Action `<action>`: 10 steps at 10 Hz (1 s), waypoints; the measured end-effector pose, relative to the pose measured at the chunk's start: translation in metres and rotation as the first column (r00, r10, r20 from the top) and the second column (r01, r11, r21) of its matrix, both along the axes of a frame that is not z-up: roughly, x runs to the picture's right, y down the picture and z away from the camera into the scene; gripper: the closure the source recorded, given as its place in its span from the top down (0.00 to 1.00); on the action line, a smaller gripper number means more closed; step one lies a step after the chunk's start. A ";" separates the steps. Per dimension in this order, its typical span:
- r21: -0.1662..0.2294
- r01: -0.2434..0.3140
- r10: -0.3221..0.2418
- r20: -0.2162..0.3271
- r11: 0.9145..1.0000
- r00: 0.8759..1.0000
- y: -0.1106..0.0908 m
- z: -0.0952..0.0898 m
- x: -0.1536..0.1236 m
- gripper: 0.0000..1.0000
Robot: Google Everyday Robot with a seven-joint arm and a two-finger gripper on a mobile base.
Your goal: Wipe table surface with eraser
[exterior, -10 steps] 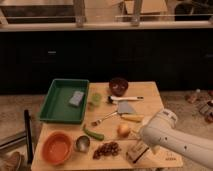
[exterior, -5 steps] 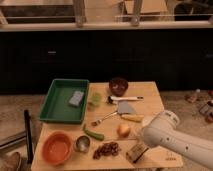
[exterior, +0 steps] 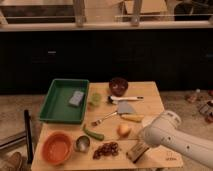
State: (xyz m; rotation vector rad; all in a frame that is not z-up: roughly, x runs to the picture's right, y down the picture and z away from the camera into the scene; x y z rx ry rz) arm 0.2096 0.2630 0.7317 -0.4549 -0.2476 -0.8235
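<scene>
The eraser, a dark brown block with a pale tan strip, sits tilted on the light wooden table surface near its front right corner. My gripper is at the end of the white arm that reaches in from the lower right. It is shut on the eraser and holds it against the tabletop. The arm's casing hides most of the gripper.
A green tray with a blue-grey sponge is at the back left. An orange bowl, metal cup, reddish clump, round fruit, fork and dark bowl crowd the table.
The arm's upper casing has edged slightly to the right. The eraser stays at about the same spot near the front right corner.
</scene>
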 end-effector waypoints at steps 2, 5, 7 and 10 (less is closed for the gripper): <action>-0.002 0.002 -0.002 0.008 1.000 1.000 0.003 0.004 0.005 0.38; -0.008 0.020 -0.020 0.028 1.000 0.999 0.003 0.010 0.008 0.43; -0.010 0.023 -0.023 0.028 1.000 0.999 0.006 0.008 0.005 0.48; -0.004 0.035 -0.035 0.001 0.999 0.999 0.012 -0.002 -0.009 0.75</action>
